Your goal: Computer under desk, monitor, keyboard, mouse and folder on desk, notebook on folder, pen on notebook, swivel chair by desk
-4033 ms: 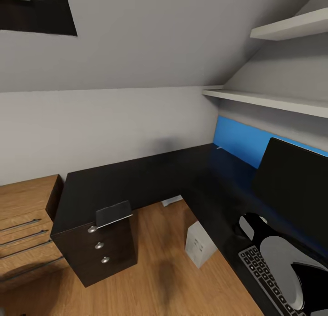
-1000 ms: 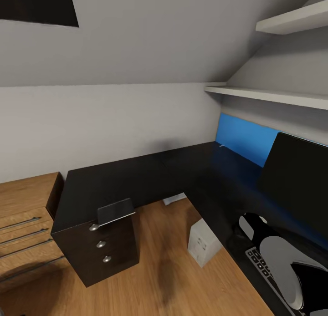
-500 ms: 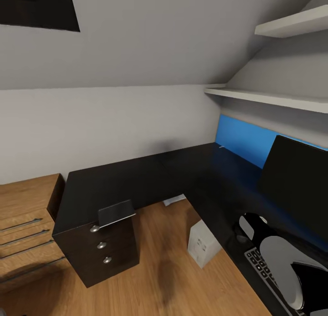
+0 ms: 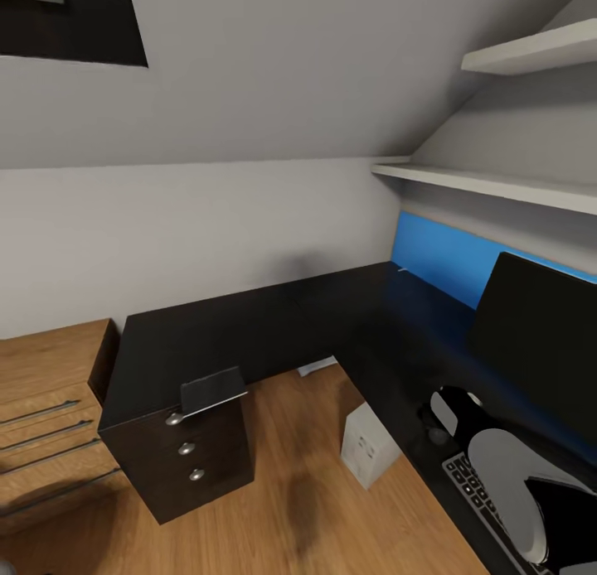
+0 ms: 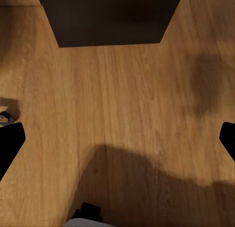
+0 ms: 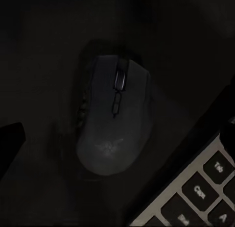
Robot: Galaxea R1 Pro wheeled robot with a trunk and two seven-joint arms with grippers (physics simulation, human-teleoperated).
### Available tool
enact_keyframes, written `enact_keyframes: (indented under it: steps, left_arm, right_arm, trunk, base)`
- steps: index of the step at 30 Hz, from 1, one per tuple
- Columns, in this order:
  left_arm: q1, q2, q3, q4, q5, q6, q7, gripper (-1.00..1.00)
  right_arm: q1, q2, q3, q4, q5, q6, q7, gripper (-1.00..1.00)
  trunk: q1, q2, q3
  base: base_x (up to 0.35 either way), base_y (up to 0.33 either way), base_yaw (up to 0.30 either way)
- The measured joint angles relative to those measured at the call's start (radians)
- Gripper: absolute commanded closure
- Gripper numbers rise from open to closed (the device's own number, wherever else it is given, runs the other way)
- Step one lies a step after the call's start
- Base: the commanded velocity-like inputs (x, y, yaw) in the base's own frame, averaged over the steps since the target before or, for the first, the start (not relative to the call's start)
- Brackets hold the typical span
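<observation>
Black gloss runs across the L-shaped desk, and the right arm reaches over its near wing, grey-white links bent low above the top; in the right wrist view the right gripper hangs over the mouse, its dark fingertips standing wide at either side and touching nothing, so it is spread open and holds nothing; the mouse lies flat on the desk just beside a corner of the keyboard. Seen from the head, the keyboard sits at the desk's front edge before the monitor, which stands on the top against the blue back panel; the left gripper points down at bare wooden floor, fingertips far apart, open and empty, near the black drawer unit; the computer stands on the floor under the desk's inner edge; grey sloped walls, two white shelves and a low wooden chest of drawers close the corner; open floor lies between drawer unit and computer.
</observation>
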Motion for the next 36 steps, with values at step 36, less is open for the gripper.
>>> enact_keyframes:
  steps: [36]
  left_arm:
    - [0.000, -0.003, -0.001, 0.007, -0.002, 0.000, -0.001, -1.00]
  right_arm:
    - [0.000, 0.124, 0.004, 0.047, 0.056, -0.196, -0.042, -1.00]
  trunk:
    - [-0.015, 0.028, 0.013]
  base:
    - [0.000, 0.000, 0.219]
